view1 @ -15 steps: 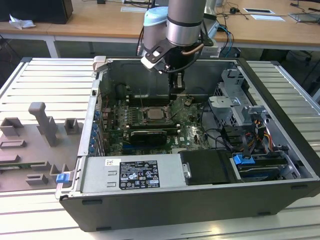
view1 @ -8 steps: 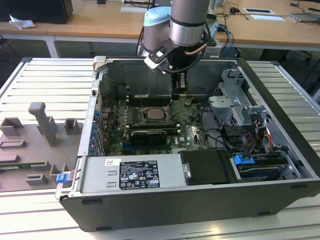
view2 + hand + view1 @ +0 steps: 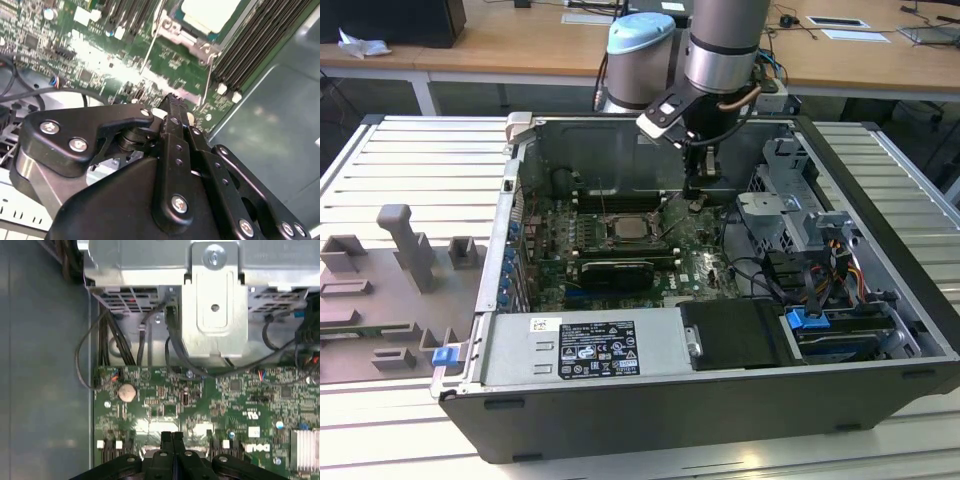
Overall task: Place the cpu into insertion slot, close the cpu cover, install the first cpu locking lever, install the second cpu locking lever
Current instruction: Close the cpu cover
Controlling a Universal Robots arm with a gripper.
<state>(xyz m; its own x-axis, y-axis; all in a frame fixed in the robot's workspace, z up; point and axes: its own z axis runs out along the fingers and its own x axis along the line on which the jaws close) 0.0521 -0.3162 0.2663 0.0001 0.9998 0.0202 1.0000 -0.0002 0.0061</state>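
We see the arm (image 3: 720, 50) reaching steeply down into the open computer case (image 3: 880, 330). Its hand (image 3: 703, 190) hangs over the green board (image 3: 165, 400), near the insertion slot (image 3: 604, 238) on the exterior view's right. In the first wrist view its fingers (image 3: 166, 442) are pressed together, gripping nothing. The cpu (image 3: 624, 228) lies in the slot, apart from the hand. In the second wrist view the cpu cover (image 3: 175, 31) frames it, but we cannot tell whether it is latched. The case rests on a ribbed metal tabletop (image 3: 400, 160), with wooden desks (image 3: 520, 40) behind.
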